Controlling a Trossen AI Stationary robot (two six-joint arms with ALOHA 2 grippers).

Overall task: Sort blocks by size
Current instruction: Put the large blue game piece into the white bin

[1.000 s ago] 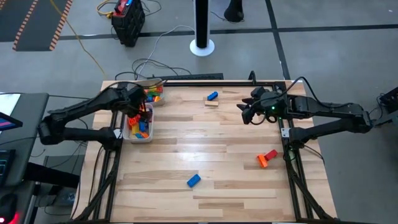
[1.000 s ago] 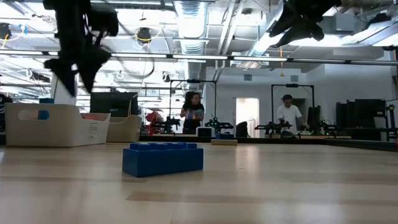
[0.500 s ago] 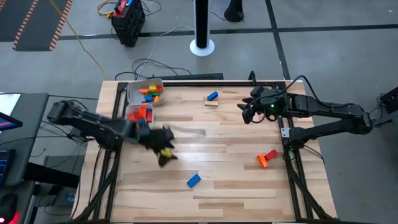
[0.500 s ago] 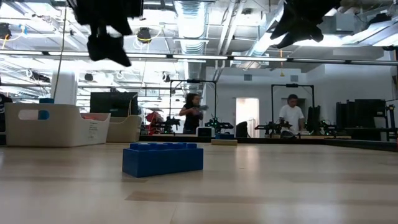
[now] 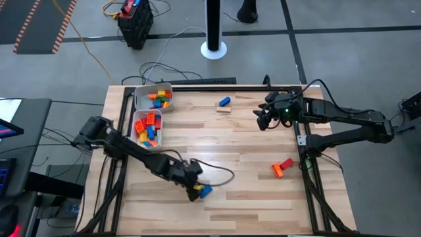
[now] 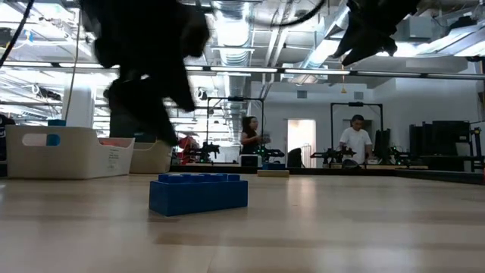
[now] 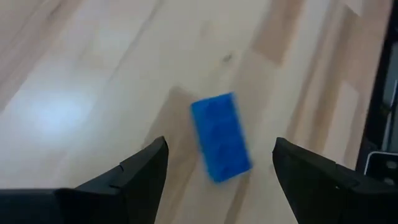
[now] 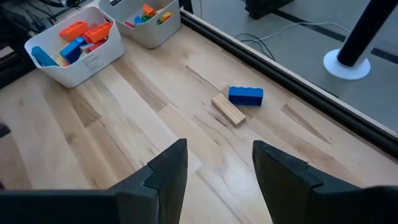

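1. We hover our left gripper [image 7: 217,165], jaws wide and empty, over the blue brick [image 5: 204,191] at the table's six o'clock
2. Next we must descend squarely and close
3. Our right gripper [image 5: 262,120] waits part-open at two o'clock

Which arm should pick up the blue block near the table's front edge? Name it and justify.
Left. Its open tool hangs right over the blue block, which sits between its fingers in the wrist view. The right tool hovers far off by the back edge.
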